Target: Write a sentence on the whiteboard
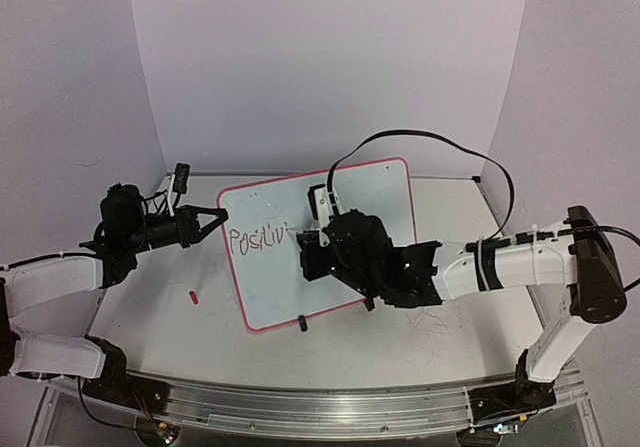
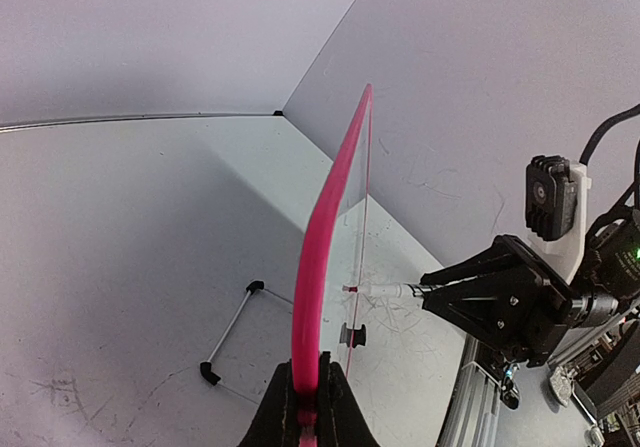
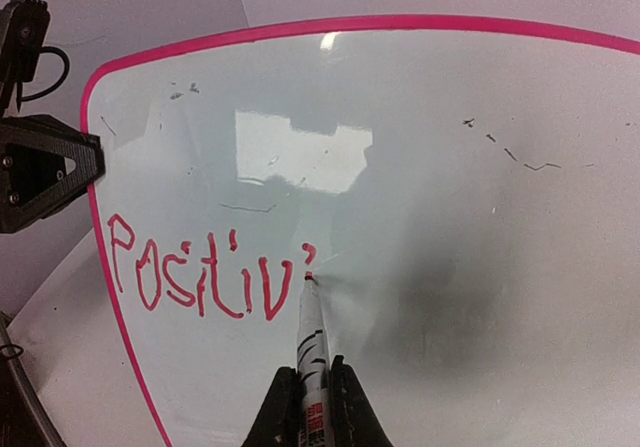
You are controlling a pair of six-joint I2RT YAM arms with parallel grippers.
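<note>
- Overhead view: pale walls [image 1: 330,57] close in a white table [image 1: 160,337]. The whiteboard [image 1: 375,192] sits mid-table between my two arms, with its pink rim all round and a black clip foot [image 1: 303,322] on its near edge.
- The red lettering [image 1: 256,239] sits by the board's left edge. My left gripper [image 1: 214,214] is clamped on that edge, and my right gripper [image 1: 308,249] hangs over the board just right of the writing. A small red piece [image 1: 192,294] lies on the table left of the board.
- Left wrist view: I see the whiteboard [image 2: 316,257] edge-on, with its rim pinched between my left gripper [image 2: 305,415] fingers. Across the board, the right gripper [image 2: 445,292] grips a marker [image 2: 385,290] that points at the board face.
- Right wrist view: the whiteboard [image 3: 460,207] fills the frame, and the lettering [image 3: 195,272] reads "Positiv". My right gripper [image 3: 308,412] is clenched on the marker [image 3: 311,342], whose red tip is against the board just right of the "v". The left gripper [image 3: 45,172] bites the rim at left.
</note>
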